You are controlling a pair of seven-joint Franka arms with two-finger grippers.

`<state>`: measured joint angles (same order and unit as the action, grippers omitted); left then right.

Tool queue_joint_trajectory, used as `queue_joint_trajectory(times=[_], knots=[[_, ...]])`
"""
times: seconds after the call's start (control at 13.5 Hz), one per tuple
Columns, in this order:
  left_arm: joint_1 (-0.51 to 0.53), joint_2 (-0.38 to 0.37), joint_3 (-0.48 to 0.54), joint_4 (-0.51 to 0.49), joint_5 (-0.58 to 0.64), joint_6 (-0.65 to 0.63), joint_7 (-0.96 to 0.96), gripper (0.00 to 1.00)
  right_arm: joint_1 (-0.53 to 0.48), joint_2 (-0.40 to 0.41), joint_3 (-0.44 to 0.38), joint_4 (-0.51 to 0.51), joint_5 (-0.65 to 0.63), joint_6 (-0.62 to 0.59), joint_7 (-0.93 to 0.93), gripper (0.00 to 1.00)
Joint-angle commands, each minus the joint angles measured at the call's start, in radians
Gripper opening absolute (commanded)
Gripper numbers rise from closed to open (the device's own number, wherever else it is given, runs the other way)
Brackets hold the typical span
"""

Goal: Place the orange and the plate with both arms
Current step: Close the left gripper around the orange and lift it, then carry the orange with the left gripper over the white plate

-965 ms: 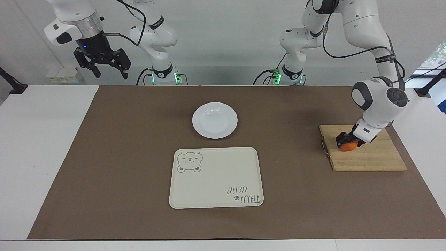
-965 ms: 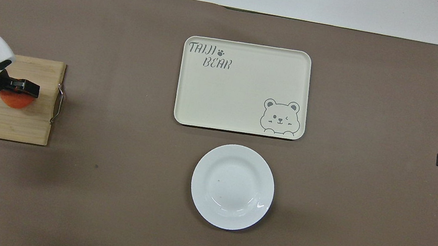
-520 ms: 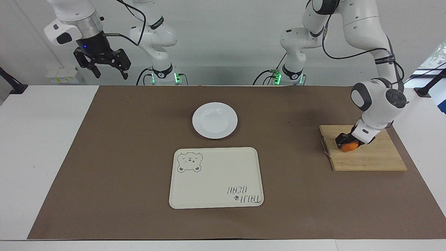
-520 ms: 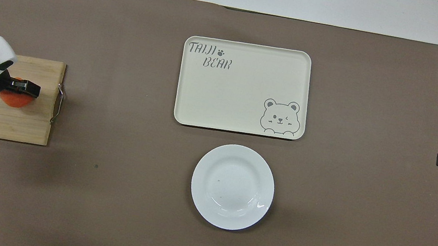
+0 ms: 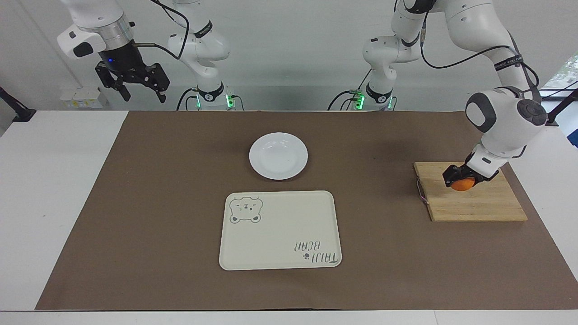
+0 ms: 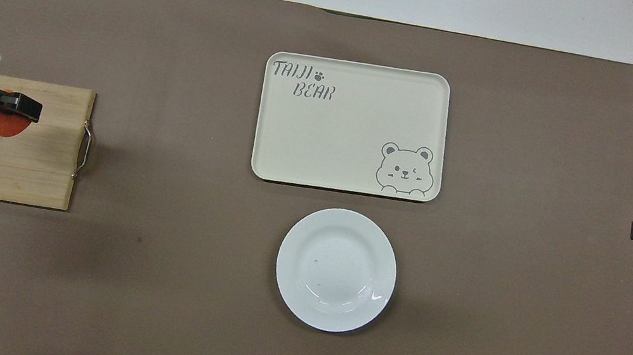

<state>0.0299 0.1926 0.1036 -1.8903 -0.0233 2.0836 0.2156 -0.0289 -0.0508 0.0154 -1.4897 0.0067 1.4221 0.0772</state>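
Left gripper [image 5: 459, 177], right side of the facing frame: fingers clamped on the orange [image 5: 462, 184] over the board [image 5: 474, 203]. The fruit is lifted clear of the wood.

Right gripper [image 5: 137, 88], upper left of the facing frame: up in the air, fingers apart, holding nothing. That arm waits.

Plate [image 5: 278, 155] sits bare at frame centre on the brown mat [image 5: 158, 203], on the robots' side of the tray [image 5: 280, 230], close to it but not touching.

Step in hand, as I read it: lift and carry the orange.

Notes for doing it well:
- Raise straight up until clear of the board and its wire handle [image 5: 421, 192] before any sideways travel.
- Round, smooth fruit; it could roll in the grip, so travel gently.
- Set down low over the middle of the target and only then release, or it will roll.
- Whether the orange goes on the plate or the tray, the task line leaves unsettled.
- Keep the right arm's path to the plate apart from the left arm's carry.
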Motion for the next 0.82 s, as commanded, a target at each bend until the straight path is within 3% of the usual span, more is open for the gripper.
queue_joint_trajectory(times=[0.0,0.37,0.74], knots=[[-0.015,-0.047,0.005,0.097,-0.001,-0.163,0.004,0.00,-0.008,-0.001,-0.002,-0.006,0.018,0.014,-0.027,1.00],[-0.059,-0.073,0.004,0.284,0.008,-0.407,-0.050,0.00,-0.008,-0.001,-0.002,-0.007,0.018,0.015,-0.027,1.00],[-0.169,-0.114,-0.008,0.295,0.011,-0.468,-0.171,0.00,-0.008,-0.001,-0.002,-0.006,0.018,0.014,-0.027,1.00]])
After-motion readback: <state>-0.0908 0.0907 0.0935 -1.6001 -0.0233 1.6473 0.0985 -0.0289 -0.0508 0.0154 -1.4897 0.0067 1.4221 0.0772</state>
